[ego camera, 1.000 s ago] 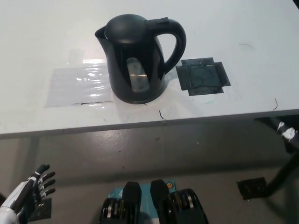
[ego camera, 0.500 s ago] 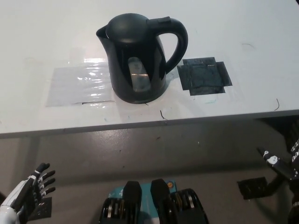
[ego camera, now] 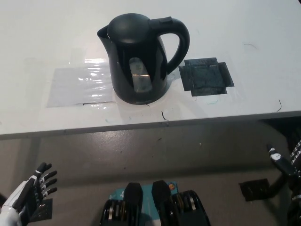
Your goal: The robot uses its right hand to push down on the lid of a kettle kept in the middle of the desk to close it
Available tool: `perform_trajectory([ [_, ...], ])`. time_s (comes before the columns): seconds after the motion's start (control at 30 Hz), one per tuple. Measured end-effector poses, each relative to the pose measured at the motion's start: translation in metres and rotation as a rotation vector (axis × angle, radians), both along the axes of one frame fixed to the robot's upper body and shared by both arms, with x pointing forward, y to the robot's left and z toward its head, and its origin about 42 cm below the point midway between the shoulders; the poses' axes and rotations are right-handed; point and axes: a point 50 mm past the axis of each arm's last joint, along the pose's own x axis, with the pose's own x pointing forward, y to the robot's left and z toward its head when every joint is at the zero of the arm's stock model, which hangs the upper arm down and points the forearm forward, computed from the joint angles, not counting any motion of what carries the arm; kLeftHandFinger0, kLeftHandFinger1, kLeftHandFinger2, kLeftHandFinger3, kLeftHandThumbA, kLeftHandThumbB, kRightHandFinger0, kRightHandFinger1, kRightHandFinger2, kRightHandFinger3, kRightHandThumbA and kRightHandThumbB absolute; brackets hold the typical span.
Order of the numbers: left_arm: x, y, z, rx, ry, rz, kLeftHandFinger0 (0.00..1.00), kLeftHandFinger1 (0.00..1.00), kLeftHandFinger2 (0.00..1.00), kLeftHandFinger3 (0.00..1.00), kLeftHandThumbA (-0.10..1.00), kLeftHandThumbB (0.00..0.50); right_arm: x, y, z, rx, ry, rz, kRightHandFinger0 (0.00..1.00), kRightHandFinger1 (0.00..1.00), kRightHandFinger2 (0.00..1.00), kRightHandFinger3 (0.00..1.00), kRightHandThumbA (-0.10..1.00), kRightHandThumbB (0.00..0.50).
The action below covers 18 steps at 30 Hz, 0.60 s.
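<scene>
Spanning the upper picture, a white desk (ego camera: 244, 28) is seen above a grey floor. A black kettle (ego camera: 141, 59) stands mid-desk, lid down, between a clear film patch (ego camera: 80, 87) and a dark tape square (ego camera: 206, 77). The white left hand (ego camera: 33, 190) rests low, fingers spread, empty. The black right hand (ego camera: 287, 162) is cut off; its grasp cannot be told.

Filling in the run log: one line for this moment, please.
black plastic kettle: mid-desk, lid down | right hand: low at desk's right edge | left hand: low, open
</scene>
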Motion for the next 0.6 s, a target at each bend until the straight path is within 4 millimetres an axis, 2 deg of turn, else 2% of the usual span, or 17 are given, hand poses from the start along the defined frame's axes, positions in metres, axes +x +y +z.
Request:
perform_trajectory([
  [0.23,0.0005,-0.0002,0.0002,0.003,-0.001,0.002,1.00,1.00,1.00,1.00,0.83,0.124,0.0003,-0.0002,-0.0020,0.018,0.031,0.001,1.00,1.00,1.00,1.00,0.71,0.000],
  [0.6,0.0044,-0.0010,0.0030,0.007,-0.011,-0.001,1.00,1.00,1.00,1.00,0.84,0.111,-0.0003,-0.0003,-0.0030,0.027,0.048,0.000,1.00,1.00,1.00,1.00,0.70,0.000],
])
